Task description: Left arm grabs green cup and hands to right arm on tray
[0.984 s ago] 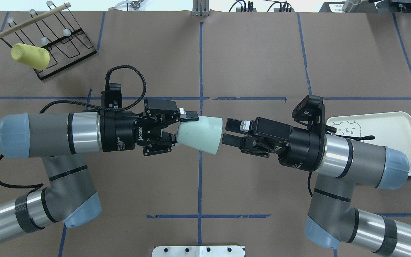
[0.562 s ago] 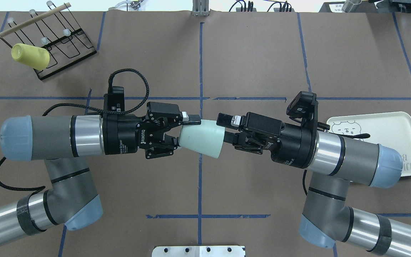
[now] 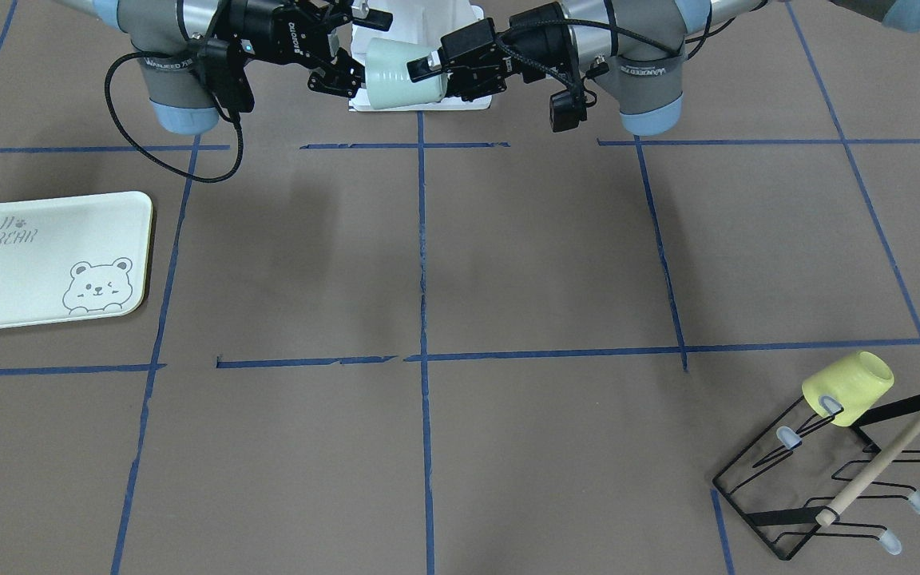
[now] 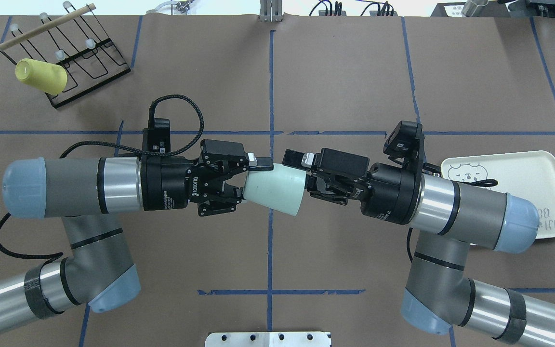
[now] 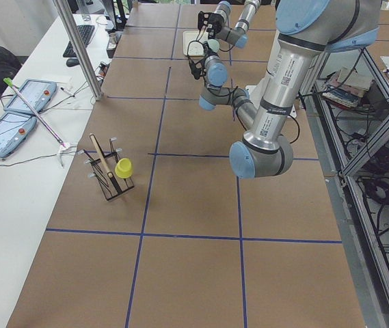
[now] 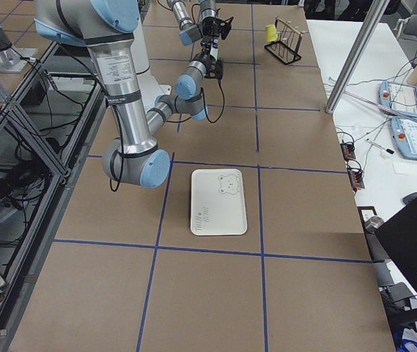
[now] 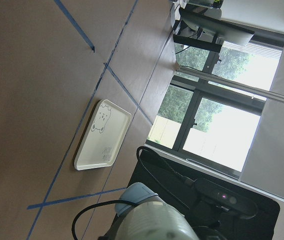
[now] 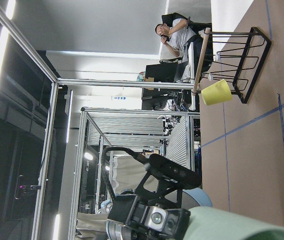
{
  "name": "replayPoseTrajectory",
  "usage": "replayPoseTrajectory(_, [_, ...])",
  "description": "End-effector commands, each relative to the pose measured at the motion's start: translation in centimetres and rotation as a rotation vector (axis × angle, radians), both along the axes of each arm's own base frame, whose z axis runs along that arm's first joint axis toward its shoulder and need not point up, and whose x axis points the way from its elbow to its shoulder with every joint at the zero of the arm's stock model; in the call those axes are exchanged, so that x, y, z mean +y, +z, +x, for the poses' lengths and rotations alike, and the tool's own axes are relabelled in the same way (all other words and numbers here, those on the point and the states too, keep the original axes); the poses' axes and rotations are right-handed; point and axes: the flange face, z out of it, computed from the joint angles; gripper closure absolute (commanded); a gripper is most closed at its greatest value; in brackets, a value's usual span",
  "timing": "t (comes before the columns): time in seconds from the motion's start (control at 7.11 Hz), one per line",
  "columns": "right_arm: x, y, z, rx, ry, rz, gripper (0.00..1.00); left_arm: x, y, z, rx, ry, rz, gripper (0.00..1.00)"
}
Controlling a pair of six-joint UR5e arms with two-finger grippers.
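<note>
Green cup: the green cup (image 4: 277, 190) is smooth, pale mint plastic and tapered. It lies on its side in the air above the middle of the desk (image 4: 354, 72), with its narrow base toward the left arm (image 4: 70, 185) and its wide mouth toward the right arm (image 4: 470, 212).
Left claw: the left claw (image 4: 253, 182) is closed onto the cup's narrow base end. One black finger lies along the cup's far side and the other sits at its near side.
Right claw: the right claw (image 4: 299, 172) has its jaws spread at the wide rim. One finger lies over the outside of the rim's far side. The cup hides the other, so I cannot tell whether it presses on the wall.
Arms: silver-grey tubes with pale-blue joint caps and braided black cable.
Tray: the tray (image 3: 45, 271) is flat and cream-green, with rounded corners and a low lip. It lies near the desk's right edge, well apart from the cup.
Writing: the tray carries "TAIJI BEAR" and a grey bear drawing. The left claw's body carries "ROBOTIQ" in white.
Desk: matte brown paper crossed by blue tape lines.
Rack: a black wire rack (image 4: 89, 72) with a wooden dowel and translucent peg caps stands at the far left corner. A yellow cup (image 4: 41, 76) sits tilted on one peg.
</note>
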Motion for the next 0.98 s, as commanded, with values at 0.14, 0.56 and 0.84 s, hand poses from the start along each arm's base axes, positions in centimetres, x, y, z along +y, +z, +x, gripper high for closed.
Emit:
replayPoseTrajectory(0.14, [0.05, 0.14, -0.14, 0.005, -0.001, -0.003, 0.82, 0.03, -0.11, -0.04, 0.002, 0.000, 0.001, 0.80])
replayPoseTrajectory(0.56, [0.42, 0.14, -0.46, 0.009, -0.007, 0.002, 0.81, -0.01, -0.41, -0.14, 0.008, -0.001, 0.003, 0.80])
replayPoseTrajectory(0.84, [0.61, 0.14, -0.61, 0.008, -0.013, 0.001, 0.88, -0.01, -0.41, -0.14, 0.008, -0.001, 0.003, 0.80])
